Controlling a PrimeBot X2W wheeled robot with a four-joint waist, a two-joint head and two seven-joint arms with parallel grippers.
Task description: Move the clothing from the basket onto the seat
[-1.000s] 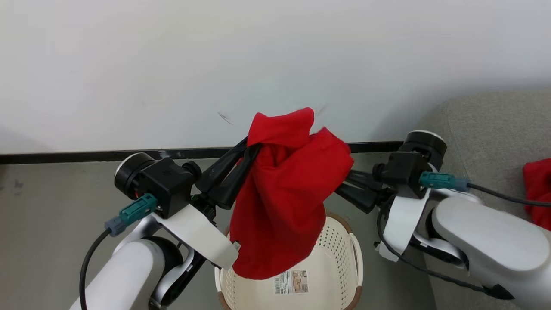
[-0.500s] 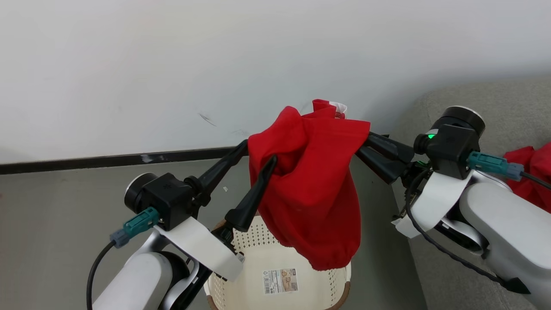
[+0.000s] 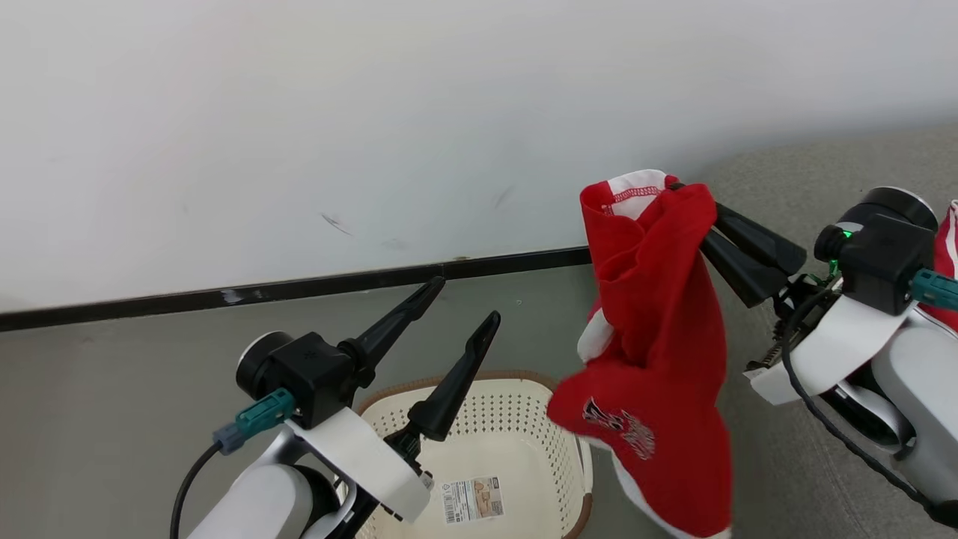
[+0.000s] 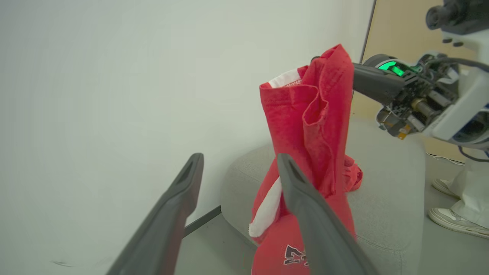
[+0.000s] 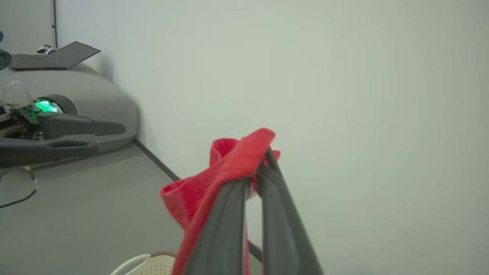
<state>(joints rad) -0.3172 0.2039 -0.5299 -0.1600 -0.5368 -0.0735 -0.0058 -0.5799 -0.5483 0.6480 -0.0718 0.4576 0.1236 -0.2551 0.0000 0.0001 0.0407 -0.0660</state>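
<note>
A red garment (image 3: 658, 337) with white panels and a dark print hangs from my right gripper (image 3: 692, 196), which is shut on its top edge. It dangles between the basket and the grey sofa (image 3: 778, 449). The right wrist view has the fingers (image 5: 229, 206) pinched together on red fabric (image 5: 206, 187). My left gripper (image 3: 462, 303) stands open and empty above the cream basket (image 3: 557, 419), apart from the garment. In the left wrist view the hanging garment (image 4: 313, 122) is behind its right finger. A second red garment (image 3: 949, 247) lies on the sofa at the far right.
The basket's bottom shows its label (image 3: 471, 501) and no clothing in the part I see. A white wall with a dark skirting strip (image 3: 224, 296) runs behind. A person's white shoe (image 4: 450, 221) stands past the sofa (image 4: 386, 214). A laptop (image 5: 53, 57) rests on a grey rounded surface.
My left gripper opened and let go of the red garment. The right gripper carried it to the right toward the sofa, where it unfurled. The head camera turned right.
</note>
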